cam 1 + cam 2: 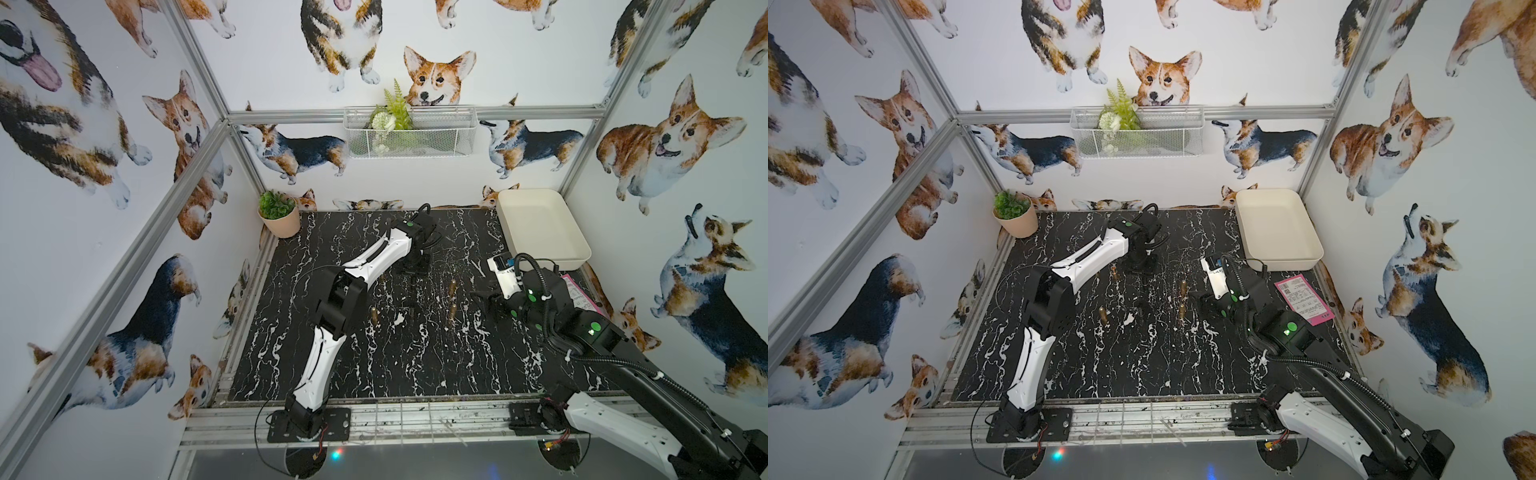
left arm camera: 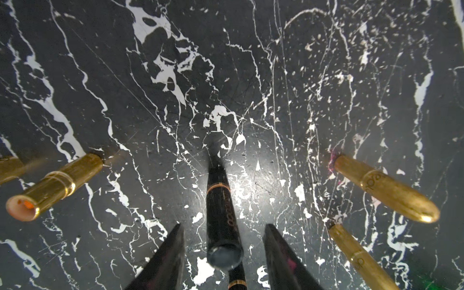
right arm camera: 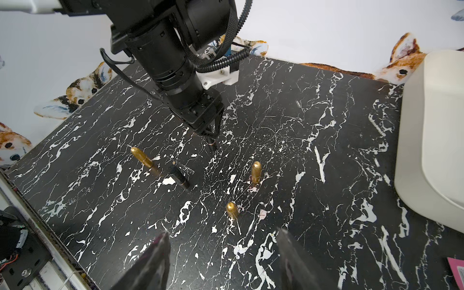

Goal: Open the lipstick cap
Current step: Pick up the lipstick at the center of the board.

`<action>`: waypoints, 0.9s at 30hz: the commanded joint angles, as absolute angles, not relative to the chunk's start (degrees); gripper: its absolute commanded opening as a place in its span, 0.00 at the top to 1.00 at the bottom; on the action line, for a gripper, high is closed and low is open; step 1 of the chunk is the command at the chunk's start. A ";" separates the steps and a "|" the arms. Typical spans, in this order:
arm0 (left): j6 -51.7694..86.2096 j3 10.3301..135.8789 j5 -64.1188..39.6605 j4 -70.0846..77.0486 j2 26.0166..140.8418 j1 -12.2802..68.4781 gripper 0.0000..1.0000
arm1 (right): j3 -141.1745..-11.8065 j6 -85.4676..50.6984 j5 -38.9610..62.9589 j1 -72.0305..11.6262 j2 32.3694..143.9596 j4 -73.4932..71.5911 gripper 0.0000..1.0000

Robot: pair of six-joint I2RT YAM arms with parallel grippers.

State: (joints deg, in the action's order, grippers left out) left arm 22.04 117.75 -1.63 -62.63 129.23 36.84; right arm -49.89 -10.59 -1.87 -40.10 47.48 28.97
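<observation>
A black lipstick [image 2: 216,173] with a gold band stands upright on the black marble table [image 1: 374,365]. Its long cap [image 2: 221,211] points up at the left wrist camera. My left gripper [image 2: 224,226] reaches straight down over it, one finger on each side of the cap, with a gap showing on both sides. In the right wrist view, the left gripper [image 3: 213,144] is at the lipstick's top. My right gripper [image 3: 223,233] hovers open and empty at the table's right side, also seen in a top view [image 1: 484,301].
A second black lipstick [image 3: 179,177] stands close by. Several gold lipsticks stand around: one uncapped [image 2: 50,188], at least three capped [image 2: 386,188] [image 2: 361,256]. A cream tray [image 1: 540,224] sits back right, a pink paper [image 1: 1304,299] at the right edge and a potted plant [image 1: 278,216] back left.
</observation>
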 commanded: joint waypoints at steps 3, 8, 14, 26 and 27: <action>21.53 118.15 -2.37 -63.46 129.89 36.77 0.54 | -49.89 -10.99 -1.76 -40.08 47.64 27.12 0.31; 21.46 118.04 -2.28 -63.89 129.92 36.77 0.64 | -49.92 -10.90 -1.66 -40.04 48.21 26.64 0.31; 21.17 118.52 -1.67 -64.20 130.50 36.82 0.64 | -49.93 -10.63 -1.40 -40.07 48.60 26.37 0.31; 20.64 119.72 -0.88 -65.65 131.18 36.82 0.81 | -49.66 -10.99 -1.70 -40.01 47.99 25.93 0.31; 20.65 119.76 -0.84 -65.73 131.05 36.80 0.83 | -49.56 -10.99 -1.60 -40.03 48.07 25.85 0.31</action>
State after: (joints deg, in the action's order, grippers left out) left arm 20.93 119.33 -1.56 -63.70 131.22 36.82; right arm -49.71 -10.57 -1.50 -40.07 48.10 28.47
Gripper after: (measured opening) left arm 0.210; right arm 0.691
